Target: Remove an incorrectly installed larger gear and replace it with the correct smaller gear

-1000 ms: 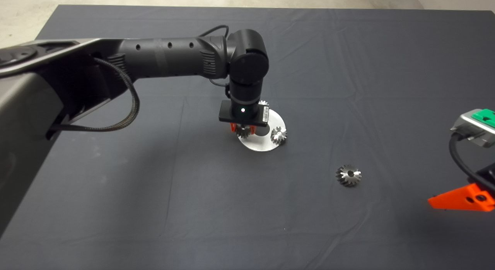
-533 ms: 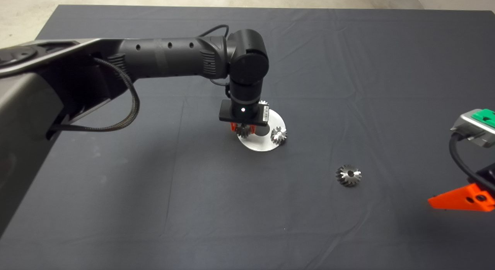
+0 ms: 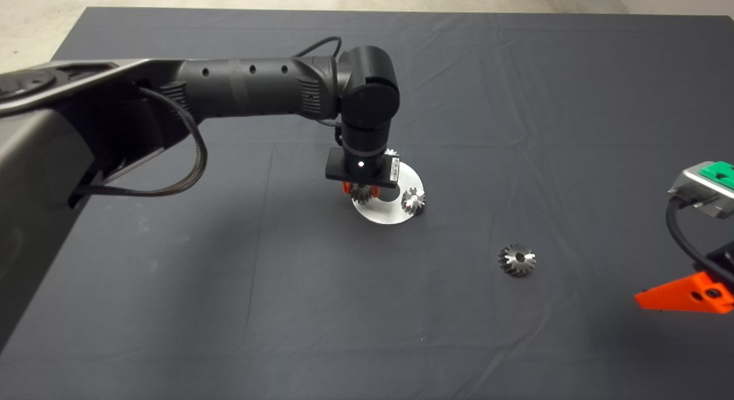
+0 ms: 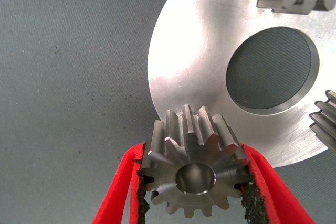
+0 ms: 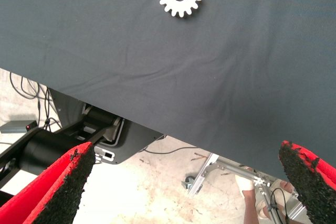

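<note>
My left gripper [image 4: 193,182] is clamped on a small bright gear, the smaller gear [image 4: 191,169], its red fingers [image 4: 118,192] pressed against the teeth on both sides. I see it held just above the left edge of the round silver plate [image 3: 385,215] at mid-mat. The plate has a round centre hole [image 4: 272,70]; another small gear [image 3: 413,200] stands on its right side, and a third [image 3: 391,153] peeks out at its far edge behind the wrist. The white sticker [image 3: 394,170] on the wrist camera is too small for me to read. The larger gear [image 3: 516,259] lies on the mat [image 3: 229,285] to the right, nearer me, well apart from the plate. My right gripper [image 5: 186,182] waits spread wide at the mat's right edge.
</note>
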You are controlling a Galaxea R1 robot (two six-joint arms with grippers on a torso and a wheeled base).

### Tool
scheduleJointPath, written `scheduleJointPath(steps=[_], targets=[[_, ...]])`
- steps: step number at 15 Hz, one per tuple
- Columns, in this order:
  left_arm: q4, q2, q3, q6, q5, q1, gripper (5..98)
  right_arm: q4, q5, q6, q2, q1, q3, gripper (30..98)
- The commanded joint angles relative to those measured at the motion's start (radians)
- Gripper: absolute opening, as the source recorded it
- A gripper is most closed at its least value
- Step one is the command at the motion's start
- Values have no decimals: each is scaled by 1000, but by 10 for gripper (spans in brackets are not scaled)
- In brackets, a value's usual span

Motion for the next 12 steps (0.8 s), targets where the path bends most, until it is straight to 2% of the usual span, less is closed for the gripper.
scheduleJointPath(steps=[1, 7, 12], targets=[[27, -1, 21, 3, 15, -4, 337, 31, -1, 7, 0, 15, 5, 924], [32, -6, 18, 3, 35, -4, 337, 31, -1, 7, 0, 15, 4, 924], [47, -6, 30, 2, 43, -4, 337, 31, -1, 7, 0, 15, 4, 924]])
